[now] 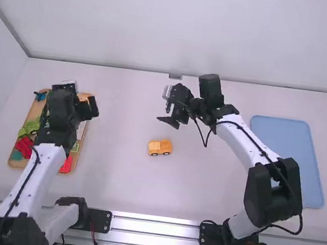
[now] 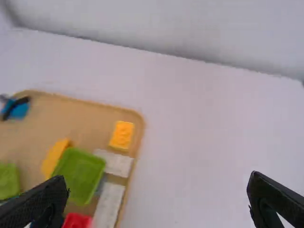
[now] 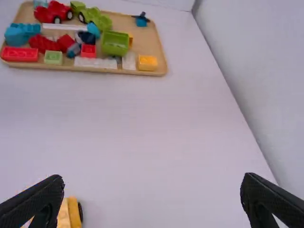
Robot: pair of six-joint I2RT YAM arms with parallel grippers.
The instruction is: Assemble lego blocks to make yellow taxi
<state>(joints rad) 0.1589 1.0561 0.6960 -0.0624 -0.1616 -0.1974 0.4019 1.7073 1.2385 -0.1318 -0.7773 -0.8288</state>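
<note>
Yellow toy car: stands on its dark wheels on the bare white table, just below the centre of the high view; in the right wrist view part of it shows in the lower left corner.
Left gripper: its two fingers are spread wide with nothing between them; in the high view it is at the middle left, by the tray's right side.
Right gripper: also wide open and empty, above the centre of the high view, apart from the car.
Wooden tray: at the left of the high view, holding loose parts and other toy vehicles, among them a red car.
Yellow studded brick: lies in the tray near its corner, right of the green open box in both wrist views; another yellow piece sits beside that box.
Blue mat: flat at the right of the high view.
Taxi so far: wheels and a yellow body are together, so the build looks well along, perhaps near complete.
Taxi to go: probably a top piece, with the yellow studded brick a likely candidate; whether anything more is needed cannot be told.
</note>
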